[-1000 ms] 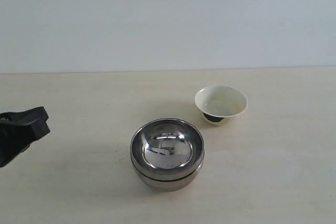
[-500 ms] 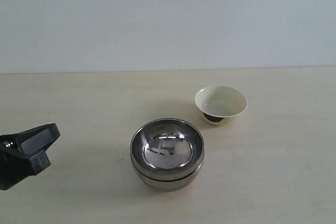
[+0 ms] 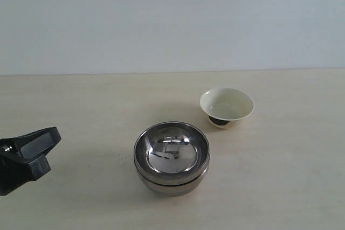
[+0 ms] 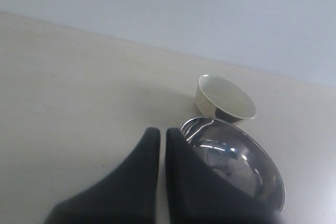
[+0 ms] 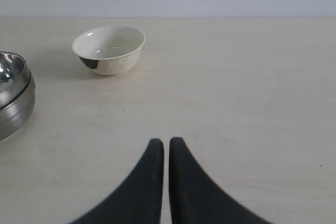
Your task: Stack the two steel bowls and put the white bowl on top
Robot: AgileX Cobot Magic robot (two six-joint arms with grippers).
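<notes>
Sitting nearest the camera, the 2 steel bowls (image 3: 171, 157) are nested into 1 stack at the middle of the table (image 3: 280, 187). They are mirror-bright and round-bottomed, with a thin seam between the rims. The left gripper (image 4: 161, 132), jaws pressed together on nothing, hangs off to the stack's left. Farther back and rightward stands the white bowl (image 3: 226, 106), glazed cream ceramic with a flared rim and a dark patch on its side, apart from the steel. It lies ahead of the right gripper (image 5: 166, 142), whose jaws are likewise closed and empty, so that arm looks better placed.
</notes>
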